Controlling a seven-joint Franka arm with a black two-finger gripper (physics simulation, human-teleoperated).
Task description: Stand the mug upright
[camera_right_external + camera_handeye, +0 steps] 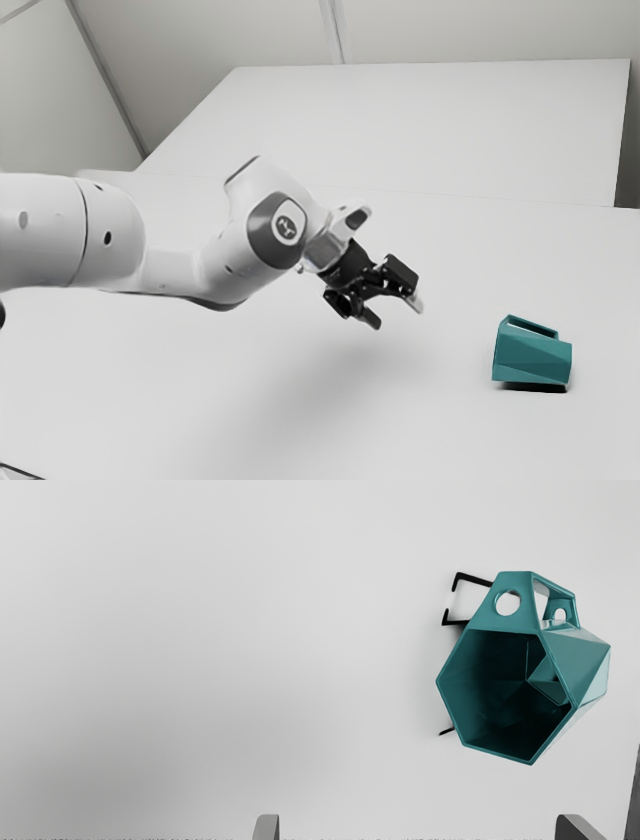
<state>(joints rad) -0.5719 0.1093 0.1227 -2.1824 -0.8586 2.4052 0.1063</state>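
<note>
Mug (532, 358) on its side, mouth toward the wide-open, empty gripper (395, 311); an off-centre approach could clip the handle (529, 602) and skid it away.

A smooth white table (230, 400) stands near a pale wall (40, 90) edged with a thin grey strip (107, 80).

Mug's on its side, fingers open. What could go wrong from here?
Off-center approach: in the wrist view the mug lines up with one of the fingers, so going straight in might knock it.
Snag: the protruding handle could catch a finger.
Slip: angled facets may give uneven contact, letting it twist.
</note>
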